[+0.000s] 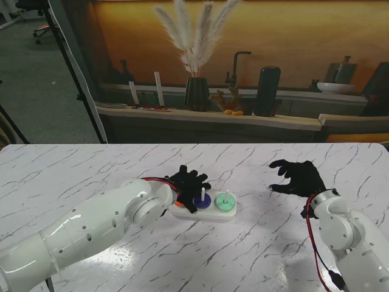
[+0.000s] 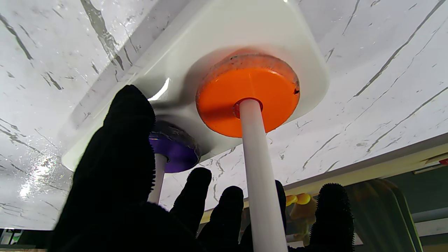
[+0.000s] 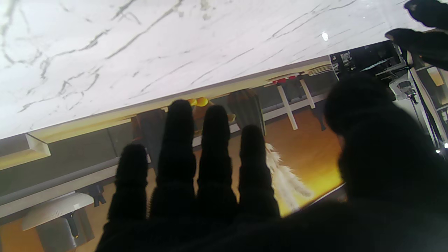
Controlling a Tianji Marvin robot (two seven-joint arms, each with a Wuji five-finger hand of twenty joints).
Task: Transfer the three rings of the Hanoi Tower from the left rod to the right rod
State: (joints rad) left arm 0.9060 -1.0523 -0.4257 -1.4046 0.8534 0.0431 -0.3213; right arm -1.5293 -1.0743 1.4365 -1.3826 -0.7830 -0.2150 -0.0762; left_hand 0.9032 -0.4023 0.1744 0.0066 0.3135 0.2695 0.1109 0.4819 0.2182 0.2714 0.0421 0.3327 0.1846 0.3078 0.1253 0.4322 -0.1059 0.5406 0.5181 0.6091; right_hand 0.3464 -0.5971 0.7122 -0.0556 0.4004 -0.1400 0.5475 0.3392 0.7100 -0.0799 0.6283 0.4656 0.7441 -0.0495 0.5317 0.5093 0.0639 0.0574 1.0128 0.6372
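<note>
1. Stand view: the left robot hand [image 1: 189,184] hovers over the left end of the white tower base [image 1: 228,214], with the left rod rising among its fingers. Nothing is gripped; the fingers are spread.
2. The orange ring [image 2: 247,93] sits at the foot of the left rod [image 2: 260,182], directly under the palm of that robot hand. In the left wrist view the rod passes up between the gloved fingers [image 2: 329,210], and I cannot tell whether any of them touches it. None reaches the ring.
3. The purple ring [image 1: 201,200] rests on the middle rod, just beside the hand on its thumb side. The thumb [image 2: 122,147] partly covers it in the wrist view.
4. The green ring [image 1: 225,202] lies on the right rod, the one farthest from the left robot hand.
5. The right robot hand [image 1: 299,177] is held over bare bench [image 1: 73,170], well apart from the tower, fingers loosely spread and holding nothing. Its wrist view shows marble and the room beyond.
6. Progress, as I judge it: one ring has reached the goal rod, one waits in the middle, and one has not left the start.
7. What remains seems to be getting the orange and purple rings onto the right rod, with the orange one apparently the ring in hand next, given where the left robot hand is.
</note>
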